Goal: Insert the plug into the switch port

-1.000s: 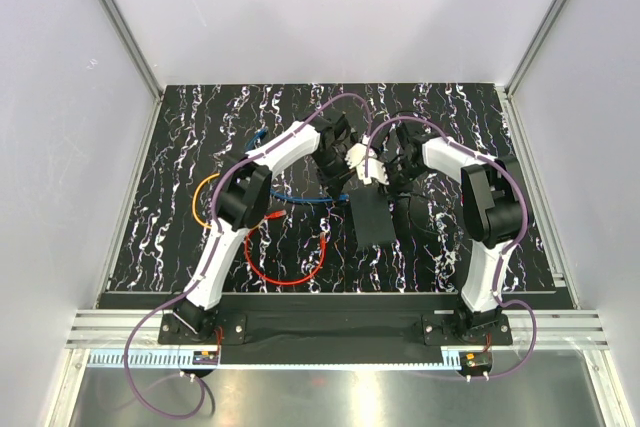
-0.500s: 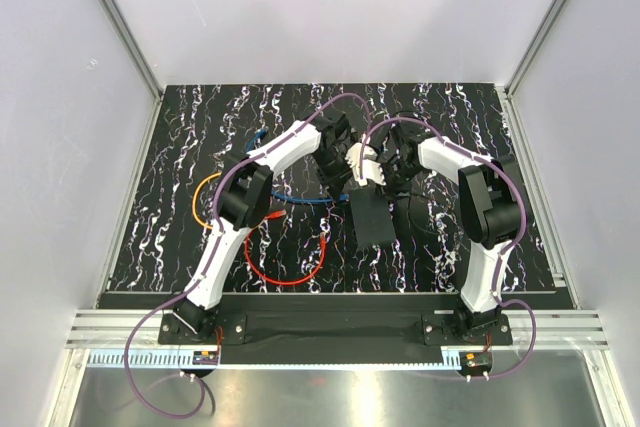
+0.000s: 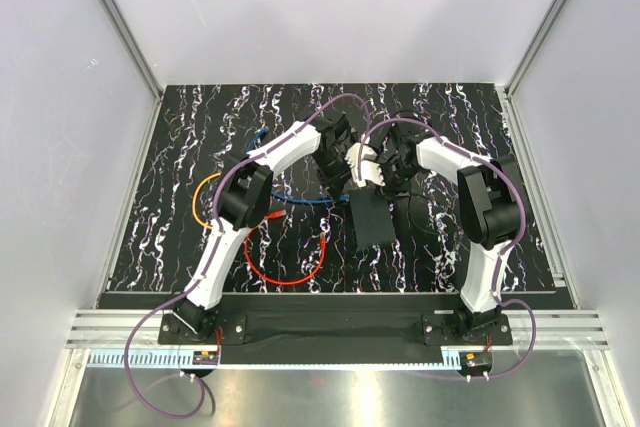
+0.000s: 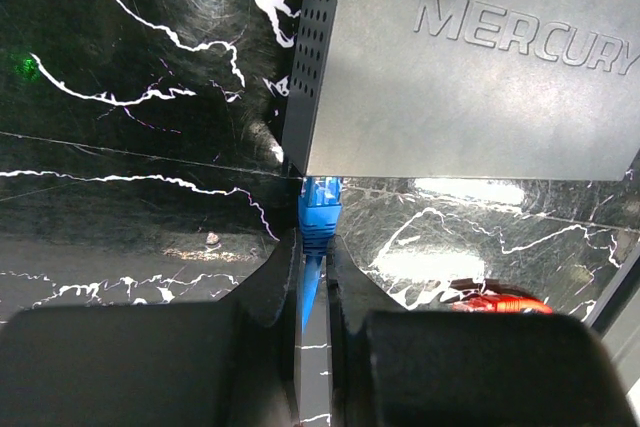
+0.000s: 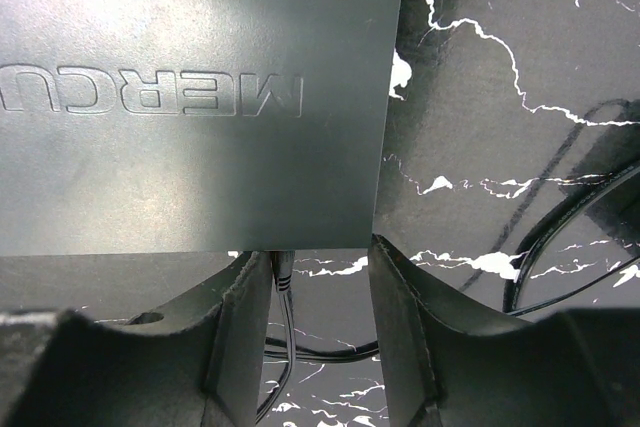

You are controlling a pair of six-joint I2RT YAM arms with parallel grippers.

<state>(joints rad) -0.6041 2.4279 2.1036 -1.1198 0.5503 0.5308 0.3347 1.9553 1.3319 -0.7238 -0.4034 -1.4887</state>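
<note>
The matte black switch box [image 3: 372, 217] lies flat at the table's middle; it fills the top of the left wrist view [image 4: 470, 67] and the right wrist view [image 5: 190, 97]. My left gripper [image 4: 315, 257] is shut on the blue plug [image 4: 321, 209]. The plug's front end meets the box's left edge at its far corner; the port itself is hidden behind it. My right gripper [image 5: 320, 277] is open at the opposite edge, fingers either side of a black cord [image 5: 284, 282] plugged into the box. In the top view both grippers [image 3: 340, 172] [image 3: 375, 172] meet at the box's far end.
A red cable [image 3: 285, 262] loops near front-left of the box, its end showing in the left wrist view [image 4: 495, 299]. An orange cable [image 3: 205, 197] and the blue cable [image 3: 300, 197] lie to the left. Black cord coils [image 3: 420, 212] lie right of the box.
My right gripper has opened slightly at the box's far end. The left arm and the box have barely moved.
</note>
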